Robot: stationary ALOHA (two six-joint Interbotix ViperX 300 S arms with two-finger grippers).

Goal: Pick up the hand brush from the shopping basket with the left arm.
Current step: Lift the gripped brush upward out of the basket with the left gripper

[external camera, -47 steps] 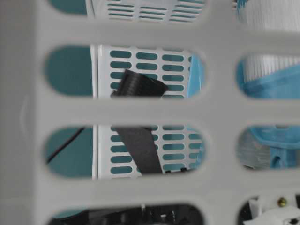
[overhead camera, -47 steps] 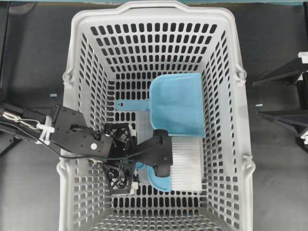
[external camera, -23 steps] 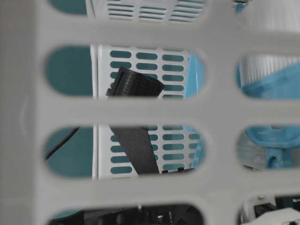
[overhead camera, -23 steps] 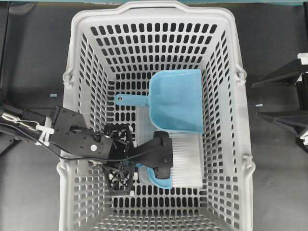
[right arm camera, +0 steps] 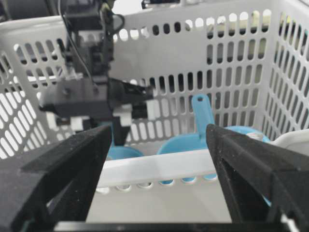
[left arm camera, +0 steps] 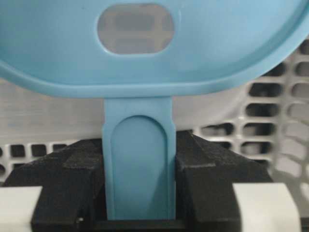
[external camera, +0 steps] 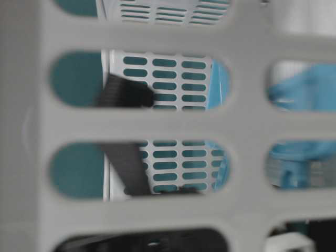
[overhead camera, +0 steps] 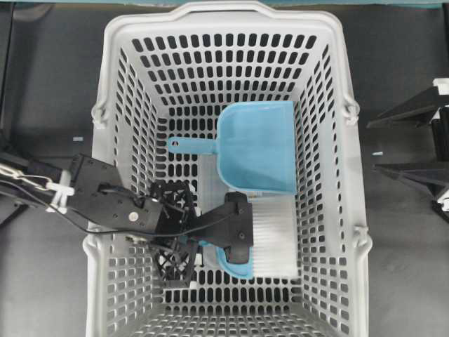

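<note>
Inside the shopping basket [overhead camera: 112, 140], toward its near end, the hand brush [overhead camera: 270, 239] is lying just below the blue dustpan [overhead camera: 259, 147], its white bristles spreading toward the basket's right wall. The left gripper [left arm camera: 138, 193] is pinching the brush's thin handle — the wrist view is showing both black fingers [left arm camera: 63, 169] pressing flat against the handle's two edges, with the rounded back and its oval hole just beyond. The brush is looking light and stiff, a hollow plastic moulding with soft bristles; smooth plastic may be slippery, so the narrow handle, which the jaws are spanning, seems the sensible hold. Its long axis is running left to right across the overhead view — handle pointing left, into the gripper. The right gripper [right arm camera: 159, 193] is waiting wide apart outside the basket, holding nothing.
</note>
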